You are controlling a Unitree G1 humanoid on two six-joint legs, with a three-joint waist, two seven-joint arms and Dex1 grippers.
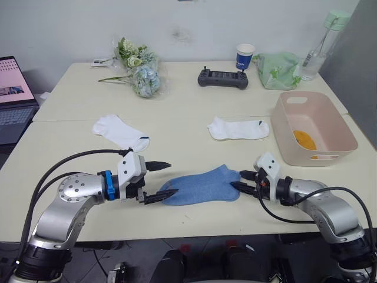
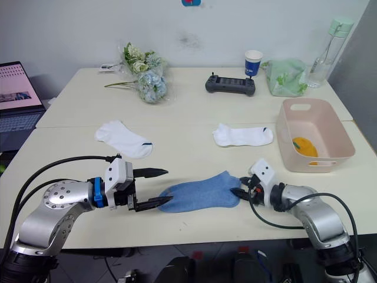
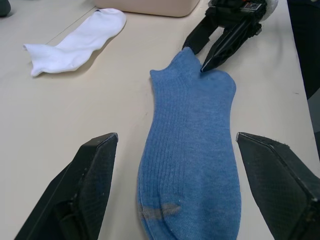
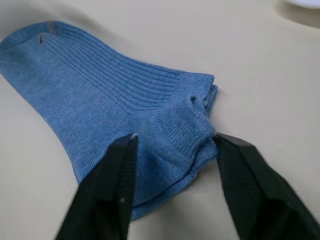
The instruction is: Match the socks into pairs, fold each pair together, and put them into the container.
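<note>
Head views, blue pair: the soft light blue ribbed ankle socks (image 1: 203,184) lie flat near the front edge of the cream tabletop (image 1: 177,112), seemingly stacked one on the other, probably for folding.
Head views, left pincer (image 1: 163,181): spread wide at the toe end, holding nothing.
Head views, right pincer (image 1: 242,180): at the cuff end, part open.
Head views, rest: two white cotton ankle socks (image 1: 121,132) (image 1: 238,128) lie apart farther back; the pale pink rectangular plastic basket (image 1: 315,150) at the right holds something mustard-orange, likely a finished pair.
Left wrist view: black fingers (image 3: 90,180) flank the toe without touching.
Right wrist view: fingers (image 4: 112,192) straddle the bunched cuff, not visibly clamped.
Room: white wall, laptop (image 1: 13,97), flower bunch (image 1: 138,68), black controller (image 1: 222,78), paper cup (image 1: 245,56), bottle (image 1: 321,44).
</note>
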